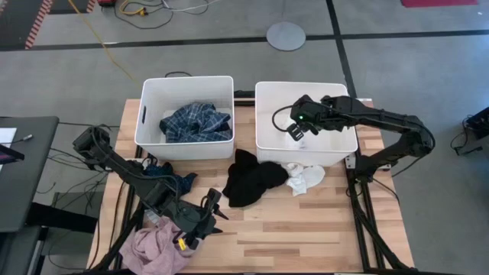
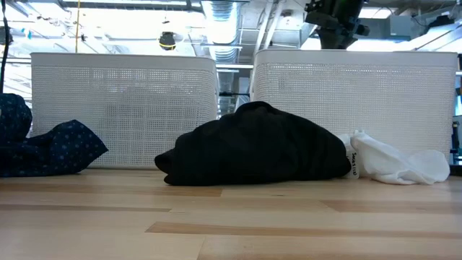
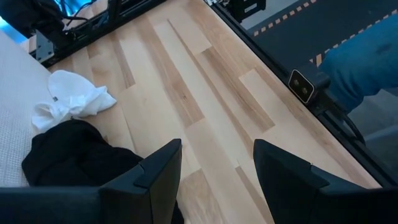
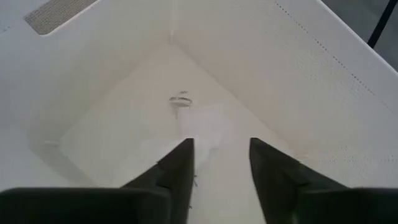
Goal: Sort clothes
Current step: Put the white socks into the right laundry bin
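Dark right gripper point(image 1: 296, 131), fingers spread and empty, hangs inside right white bin point(image 1: 263, 130). Against that bin's outer wall lie black garment point(image 1: 249, 179) and white socks point(image 1: 306, 179). Left gripper point(image 1: 214, 208), fingers spread, over table near pink garment point(image 1: 157, 248).

Left tool point(image 3: 216, 168) open above table point(image 3: 211, 87); black garment point(image 3: 74, 158), white socks point(image 3: 71, 99) touching.

You've the plaid shirt point(image 1: 195, 122) in the left bin point(image 1: 186, 84); black garment point(image 1: 250, 179) at the right bin's point(image 1: 306, 90) 7 o'clock, socks point(image 1: 306, 179) beside it
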{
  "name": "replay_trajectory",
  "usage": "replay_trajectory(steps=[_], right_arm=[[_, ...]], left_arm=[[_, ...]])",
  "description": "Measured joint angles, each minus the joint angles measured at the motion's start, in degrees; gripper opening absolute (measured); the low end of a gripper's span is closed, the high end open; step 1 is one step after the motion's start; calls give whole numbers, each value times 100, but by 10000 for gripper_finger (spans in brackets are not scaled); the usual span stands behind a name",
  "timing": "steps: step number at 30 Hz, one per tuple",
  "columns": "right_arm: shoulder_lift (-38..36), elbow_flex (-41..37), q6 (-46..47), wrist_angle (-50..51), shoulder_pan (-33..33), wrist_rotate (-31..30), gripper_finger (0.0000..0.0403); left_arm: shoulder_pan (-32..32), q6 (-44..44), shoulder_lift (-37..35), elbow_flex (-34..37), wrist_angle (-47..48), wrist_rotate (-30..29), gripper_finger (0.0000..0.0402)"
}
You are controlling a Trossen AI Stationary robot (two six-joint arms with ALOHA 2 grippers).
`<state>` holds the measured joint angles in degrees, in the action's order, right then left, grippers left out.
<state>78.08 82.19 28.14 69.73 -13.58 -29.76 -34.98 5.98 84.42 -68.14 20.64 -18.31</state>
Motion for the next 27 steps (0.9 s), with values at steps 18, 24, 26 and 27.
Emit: replay_trajectory(steps=[18,24,26,27], right_arm=[[0,0,-852,-1256,811,-9,224],[0,0,-798,-1280,1691,-35,224],[0,0,-563,-1092,2023,-152,224],[0,0,-433,-964,2189,-235,224]], left_arm=[[-22,-94,2,468,-264,-4,193],[-21,-84,0,468,-258,-7,193],[-22,-85,0,468,-253,-7,193],[-21,-85,0,468,-238,-7,193]])
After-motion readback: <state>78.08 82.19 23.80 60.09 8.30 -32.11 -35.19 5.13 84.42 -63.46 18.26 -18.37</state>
